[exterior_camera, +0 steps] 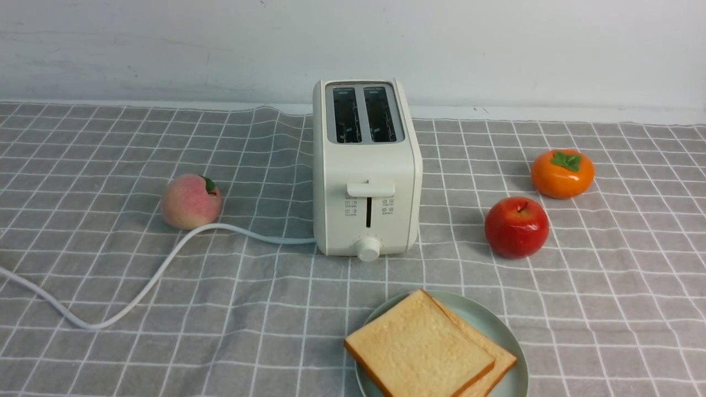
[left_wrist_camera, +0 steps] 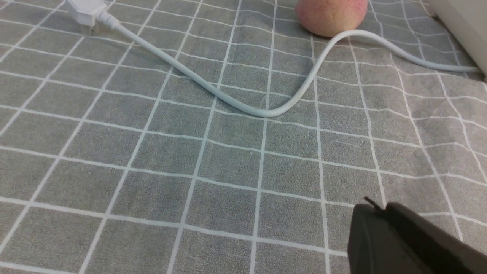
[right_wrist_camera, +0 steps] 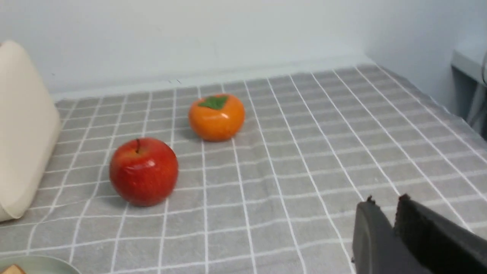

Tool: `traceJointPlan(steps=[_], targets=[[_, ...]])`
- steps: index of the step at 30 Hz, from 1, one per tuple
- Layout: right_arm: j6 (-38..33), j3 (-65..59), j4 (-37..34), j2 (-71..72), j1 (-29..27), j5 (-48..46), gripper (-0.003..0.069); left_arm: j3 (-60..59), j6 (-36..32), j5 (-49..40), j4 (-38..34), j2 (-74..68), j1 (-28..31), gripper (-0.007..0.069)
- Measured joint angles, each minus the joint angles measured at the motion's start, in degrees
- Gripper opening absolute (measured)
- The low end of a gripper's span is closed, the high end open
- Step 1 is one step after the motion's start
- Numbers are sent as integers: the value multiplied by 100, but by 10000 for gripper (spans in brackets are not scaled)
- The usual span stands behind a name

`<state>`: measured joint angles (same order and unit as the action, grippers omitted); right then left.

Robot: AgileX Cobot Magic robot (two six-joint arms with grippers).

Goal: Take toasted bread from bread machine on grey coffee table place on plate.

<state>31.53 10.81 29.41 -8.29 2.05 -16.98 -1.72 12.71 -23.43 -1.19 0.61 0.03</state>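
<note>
Left gripper [left_wrist_camera: 374, 208] — matte black, smooth rounded finger bodies, thin dark tip protruding. Right gripper [right_wrist_camera: 386, 203] — same matte black, two blocky fingers [right_wrist_camera: 371, 236] with small pointed tips.

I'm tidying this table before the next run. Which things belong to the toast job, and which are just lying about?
Job:
- two toast slices, stacked on the plate
- plate
- toaster, slots empty, with its cord
- grey grid cloth table

Lying about:
- peach
- red apple
- persimmon
</note>
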Motion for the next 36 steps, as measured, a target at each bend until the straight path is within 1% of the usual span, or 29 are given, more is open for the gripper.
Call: traceJointPlan(steps=[1,2,4,11,13,14,17,19,21,25,36], targets=[[-230,-129,24,94,0,229,99,0,0,0,0,0,0,29],[-230,-129,24,94,0,265,99,0,0,0,0,0,0,29],[-556,-393,53,277,0,550,101,0,-2,0,0,0,0,34],[-508,-828,-80,479,0,576,106,0,-2,0,0,0,0,38],[-643,-990,-575,659,0,549,108,0,-2,0,0,0,0,39],[-842,-1044,-875,694,0,504,109,0,-2,0,0,0,0,39],[-1726,-1136,-1801,713,0,191,111,0,-2,0,0,0,0,45],[-2317,-1157,-2282,713,0,-86,114,0,-2,0,0,0,0,49],[-2637,-1157,-2677,713,0,-418,118,0,-2,0,0,0,0,51],[-2806,-1162,-2941,859,-12,-505,123,0,-2,0,0,0,0,53],[-2824,-1162,-3067,887,-54,-526,136,0,-2,8,0,2,0,66]])
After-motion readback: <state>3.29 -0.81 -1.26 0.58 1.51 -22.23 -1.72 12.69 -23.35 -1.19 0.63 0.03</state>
